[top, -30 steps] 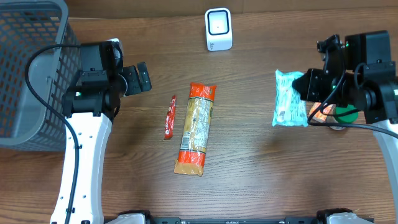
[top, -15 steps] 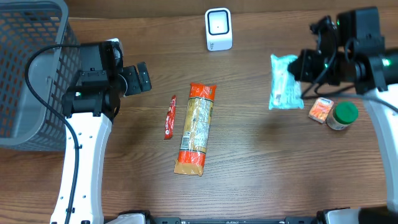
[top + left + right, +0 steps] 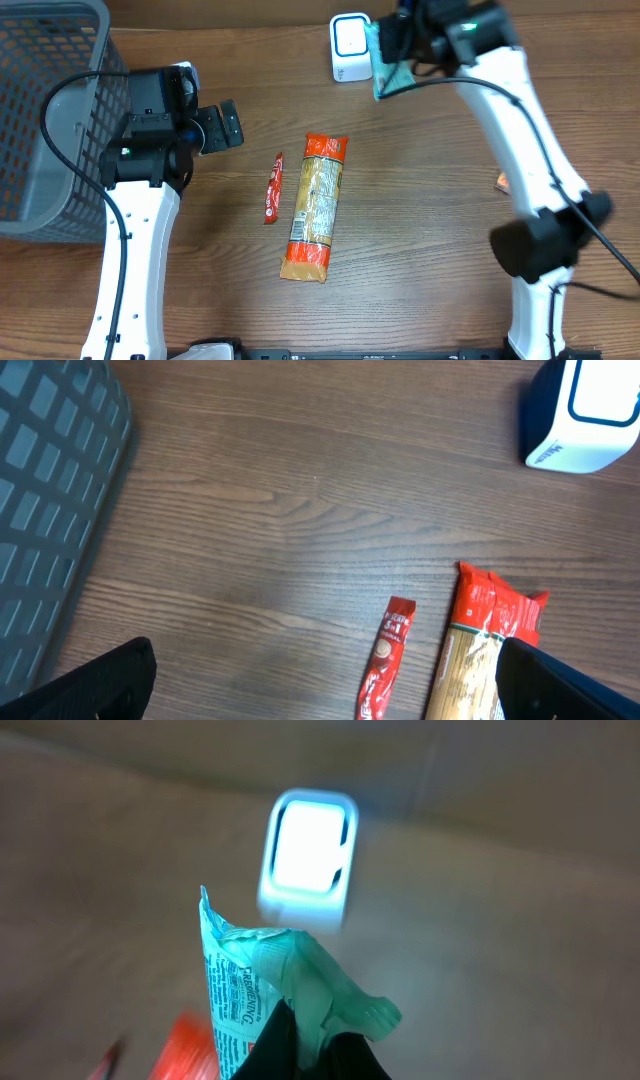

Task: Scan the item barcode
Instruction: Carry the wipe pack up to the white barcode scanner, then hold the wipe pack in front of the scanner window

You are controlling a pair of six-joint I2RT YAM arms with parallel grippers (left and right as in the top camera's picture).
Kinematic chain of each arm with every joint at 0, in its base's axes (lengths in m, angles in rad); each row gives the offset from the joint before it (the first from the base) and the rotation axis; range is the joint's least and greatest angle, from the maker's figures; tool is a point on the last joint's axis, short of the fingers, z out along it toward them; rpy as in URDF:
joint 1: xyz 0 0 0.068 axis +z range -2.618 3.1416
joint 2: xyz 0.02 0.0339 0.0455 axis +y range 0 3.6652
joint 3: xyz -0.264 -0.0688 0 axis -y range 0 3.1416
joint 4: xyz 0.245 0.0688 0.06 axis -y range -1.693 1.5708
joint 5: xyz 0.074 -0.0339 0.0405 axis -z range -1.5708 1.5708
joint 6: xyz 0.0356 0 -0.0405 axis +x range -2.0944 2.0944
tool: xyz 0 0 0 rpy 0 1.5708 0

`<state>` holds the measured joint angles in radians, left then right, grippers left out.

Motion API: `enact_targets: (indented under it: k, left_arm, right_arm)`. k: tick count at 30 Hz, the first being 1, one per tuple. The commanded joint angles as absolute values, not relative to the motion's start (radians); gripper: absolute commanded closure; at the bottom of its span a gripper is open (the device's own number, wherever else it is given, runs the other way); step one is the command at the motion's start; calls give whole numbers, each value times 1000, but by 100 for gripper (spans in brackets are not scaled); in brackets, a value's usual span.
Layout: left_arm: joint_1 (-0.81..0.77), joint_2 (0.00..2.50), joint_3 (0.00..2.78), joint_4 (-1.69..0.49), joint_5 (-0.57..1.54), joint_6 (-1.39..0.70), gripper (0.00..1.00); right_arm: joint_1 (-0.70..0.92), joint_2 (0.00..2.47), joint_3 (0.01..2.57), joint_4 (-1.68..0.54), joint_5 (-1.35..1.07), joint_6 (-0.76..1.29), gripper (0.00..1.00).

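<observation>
Teal crinkled plastic packet (image 3: 388,75) is now hovering at the table's twelve o'clock, just beside the small white box-shaped scanner (image 3: 348,45), having swung there from three o'clock over the last second. We are clamping its edge in our right gripper (image 3: 300,1050). Our left gripper (image 3: 222,127) is waiting at nine o'clock, jaws wide apart. We are judging the barcode nearly presented.

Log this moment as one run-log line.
phase: presenting item | right gripper: shut on teal packet, beside scanner | left gripper: open, empty
</observation>
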<state>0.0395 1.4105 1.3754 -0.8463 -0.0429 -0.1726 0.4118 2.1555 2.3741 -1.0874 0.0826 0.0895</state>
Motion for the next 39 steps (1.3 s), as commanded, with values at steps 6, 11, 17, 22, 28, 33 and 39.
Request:
enact_targets:
  k: [6,11,17,22,28,33,39]
  left_arm:
    - [39,1416,1381,-845,-56,-160,0]
    - [39,1416,1381,-845,-55,-160,0]
    - [39,1416,1381,-845,-56,-160,0]
    - [39,1416,1381,-845,-56,-160,0]
    - [39,1416,1381,-845,-56,-160,0]
    - [39,1416,1381,-845,-56,-160,0]
    - [39,1416,1381,-845,-55,-160,0]
  right_arm:
    - [529,2356,2394,-632,620,-236,96]
    - [582,2504,2394,-233,901,-480,96]
    - [597,2614,2394,88,1058,-577,96]
    - [596,2657,2394,208,1058,-554,96]
    - [596,2682,2394,237,1016,-532,96]
    - [596,2709,2394,244,982,-513,96]
    - [590,2750,2394,327,936,-524,96]
